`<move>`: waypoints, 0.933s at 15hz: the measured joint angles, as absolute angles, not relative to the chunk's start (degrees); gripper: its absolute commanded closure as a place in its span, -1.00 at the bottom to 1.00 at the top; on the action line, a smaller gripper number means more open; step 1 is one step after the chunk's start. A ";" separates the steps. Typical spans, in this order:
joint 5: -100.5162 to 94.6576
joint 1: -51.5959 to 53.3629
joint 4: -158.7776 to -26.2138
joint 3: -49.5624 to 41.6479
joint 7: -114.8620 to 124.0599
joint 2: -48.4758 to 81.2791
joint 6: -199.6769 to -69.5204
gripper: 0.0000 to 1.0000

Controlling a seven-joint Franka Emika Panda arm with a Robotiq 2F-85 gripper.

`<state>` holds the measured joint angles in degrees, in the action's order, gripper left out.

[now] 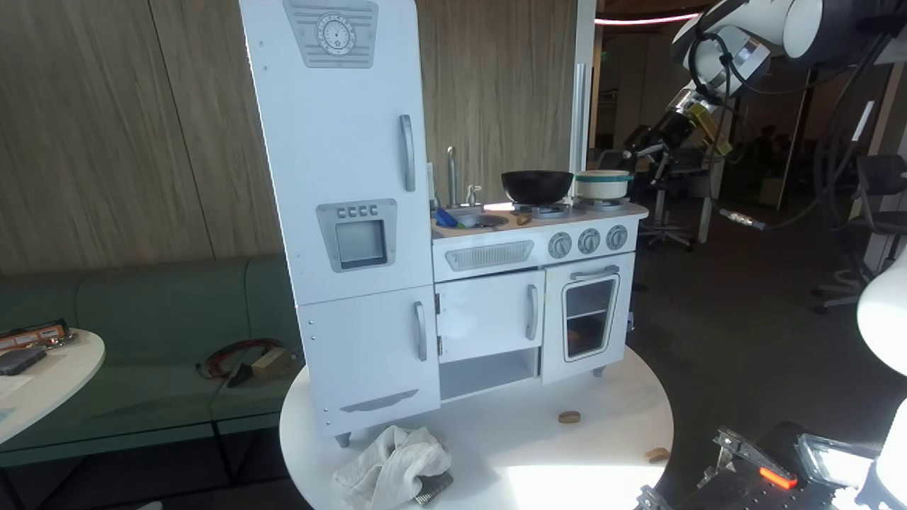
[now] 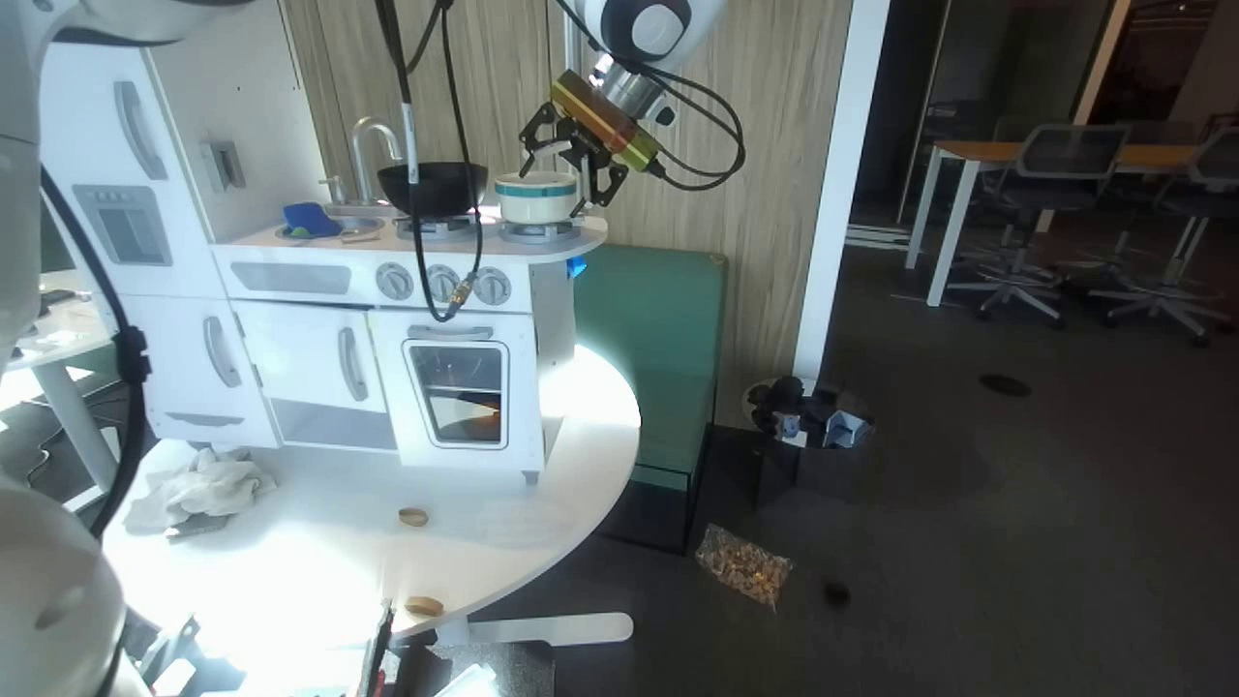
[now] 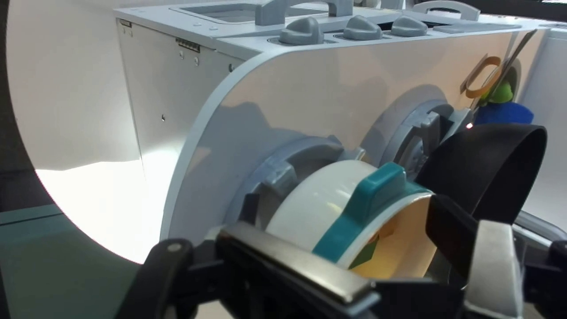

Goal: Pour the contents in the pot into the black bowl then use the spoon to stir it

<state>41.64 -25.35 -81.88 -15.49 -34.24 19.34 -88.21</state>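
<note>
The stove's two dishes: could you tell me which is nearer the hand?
The teal-banded white pot; the black bowl sits farther away, toward the sink.

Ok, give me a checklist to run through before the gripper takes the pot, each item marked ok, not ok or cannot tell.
1. Gripper open: ok, jaws spread apart.
2. Pot upright on its burner: ok.
3. Pot loaded: ok, a green piece shows inside in the wrist view.
4. Black bowl upright beside the pot: ok.
5. Black bowl's inside ready to receive: cannot tell, its bottom is hidden.
6. Spoon located: cannot tell, none is clearly identifiable.
</note>
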 measured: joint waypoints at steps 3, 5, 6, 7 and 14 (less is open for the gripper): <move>41.64 -25.41 -81.84 -15.30 -33.72 19.45 -87.73 -0.76; 41.64 -25.41 -81.84 -15.04 -33.54 19.47 -87.38 -0.50; 41.64 -25.41 -81.84 -14.93 -33.53 19.47 -87.09 -0.39; 41.64 -25.41 -81.84 -14.82 -33.53 19.47 -86.86 -0.22; 41.64 -25.43 -81.07 -14.68 -33.52 19.35 -85.45 0.80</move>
